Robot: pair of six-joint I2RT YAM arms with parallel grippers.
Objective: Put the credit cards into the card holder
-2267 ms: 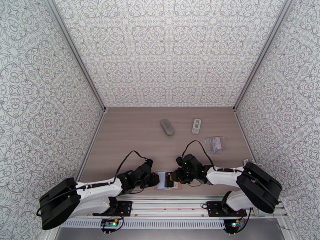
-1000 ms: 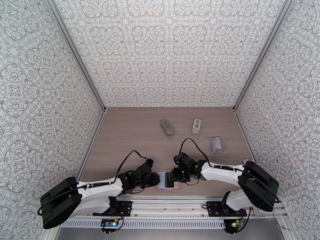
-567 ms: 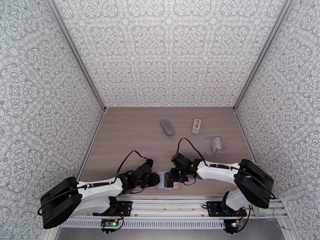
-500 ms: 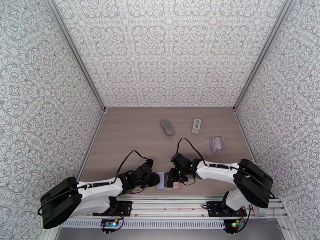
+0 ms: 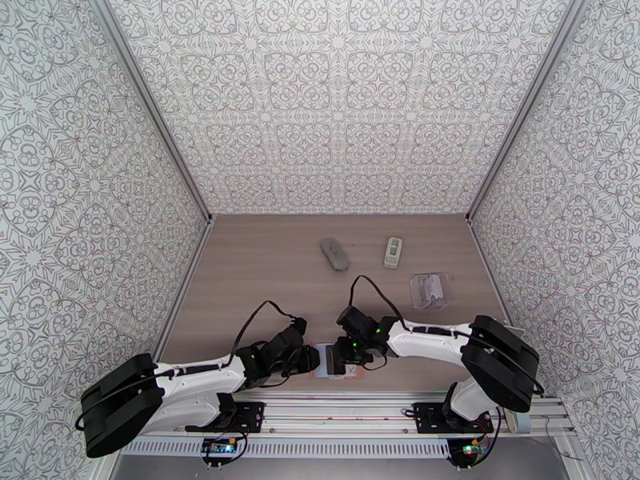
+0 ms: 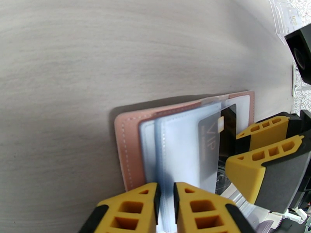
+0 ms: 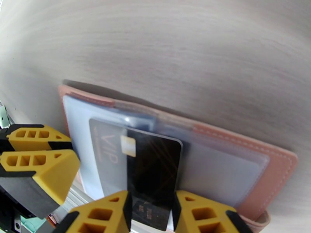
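Top: left gripper and right gripper meet over the holder at the near edge of the table.

Left wrist: left jaws are clenched on a clear sleeve, probably to pin the holder so it won't slide.

Right wrist: right jaws grasp the outer end of the black card, likely held by the tail so the front can feed in. The card is about half inside the sleeve, VIP end covered.
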